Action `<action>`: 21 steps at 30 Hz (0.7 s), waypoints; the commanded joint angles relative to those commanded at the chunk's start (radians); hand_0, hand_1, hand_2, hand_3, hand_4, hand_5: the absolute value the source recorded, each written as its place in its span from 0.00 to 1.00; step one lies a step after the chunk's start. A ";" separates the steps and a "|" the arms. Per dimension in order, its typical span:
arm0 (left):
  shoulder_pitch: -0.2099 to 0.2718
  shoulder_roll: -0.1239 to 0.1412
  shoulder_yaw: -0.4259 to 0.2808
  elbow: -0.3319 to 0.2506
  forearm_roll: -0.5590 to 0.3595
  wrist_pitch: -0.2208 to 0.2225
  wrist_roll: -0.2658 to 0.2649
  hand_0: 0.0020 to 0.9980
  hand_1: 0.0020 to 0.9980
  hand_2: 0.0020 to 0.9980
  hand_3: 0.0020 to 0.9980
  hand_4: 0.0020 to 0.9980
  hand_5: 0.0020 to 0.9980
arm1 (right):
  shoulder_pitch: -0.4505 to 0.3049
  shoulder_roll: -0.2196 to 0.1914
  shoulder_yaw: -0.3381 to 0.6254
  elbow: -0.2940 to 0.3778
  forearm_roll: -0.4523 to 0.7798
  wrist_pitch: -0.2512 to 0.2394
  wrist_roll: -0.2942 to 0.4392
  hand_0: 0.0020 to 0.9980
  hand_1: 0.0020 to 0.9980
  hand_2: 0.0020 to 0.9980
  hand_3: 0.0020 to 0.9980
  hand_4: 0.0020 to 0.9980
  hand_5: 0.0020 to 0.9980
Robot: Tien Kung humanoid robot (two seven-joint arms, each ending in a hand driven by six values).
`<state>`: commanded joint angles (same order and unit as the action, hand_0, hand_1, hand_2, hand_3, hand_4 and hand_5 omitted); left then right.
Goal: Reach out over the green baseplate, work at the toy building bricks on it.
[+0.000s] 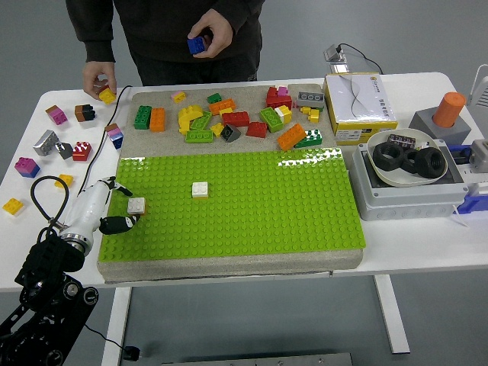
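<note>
Two white bricks (136, 204) sit on the green baseplate (252, 206); the left hand (107, 207), fingers loosely apart around the nine-o'clock one, should probably close squarely before lifting.

Left arm (46, 263) built from black jointed links with visible round screws, white glossy forearm shell, silver wrist ring, black cable looped alongside, left hand (114, 210) finished in black, possibly white-tipped, person's sleeve (90, 34) seen dark, skin bare
</note>
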<state>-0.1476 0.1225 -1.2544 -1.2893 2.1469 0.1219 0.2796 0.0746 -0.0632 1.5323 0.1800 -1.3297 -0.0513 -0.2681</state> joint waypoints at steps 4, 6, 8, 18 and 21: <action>-0.003 0.000 0.003 0.003 0.001 0.000 0.002 0.99 0.93 0.93 0.56 0.81 0.13 | 0.000 0.000 0.000 0.000 -0.001 0.000 0.000 0.59 0.60 0.66 0.65 0.62 0.82; -0.004 0.000 0.004 0.005 0.002 0.000 0.003 0.99 0.93 0.93 0.56 0.81 0.13 | 0.001 0.000 0.001 0.000 -0.001 0.000 0.000 0.59 0.60 0.66 0.65 0.62 0.82; -0.006 0.000 0.005 0.008 0.003 0.001 0.003 0.99 0.93 0.93 0.56 0.81 0.13 | 0.001 0.000 0.001 0.000 -0.002 0.000 0.000 0.59 0.60 0.66 0.65 0.62 0.82; -0.009 0.000 0.009 0.015 0.001 -0.002 0.004 0.99 0.93 0.93 0.54 0.72 0.07 | 0.002 0.000 0.000 0.000 0.000 0.000 -0.001 0.59 0.60 0.66 0.65 0.62 0.82; -0.009 0.000 0.010 0.016 0.000 -0.004 0.005 0.98 0.92 0.92 0.53 0.67 0.04 | 0.002 0.000 -0.001 0.000 0.000 0.000 -0.002 0.59 0.60 0.66 0.65 0.62 0.82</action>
<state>-0.1568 0.1224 -1.2440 -1.2735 2.1473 0.1177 0.2845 0.0763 -0.0631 1.5318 0.1800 -1.3296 -0.0516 -0.2697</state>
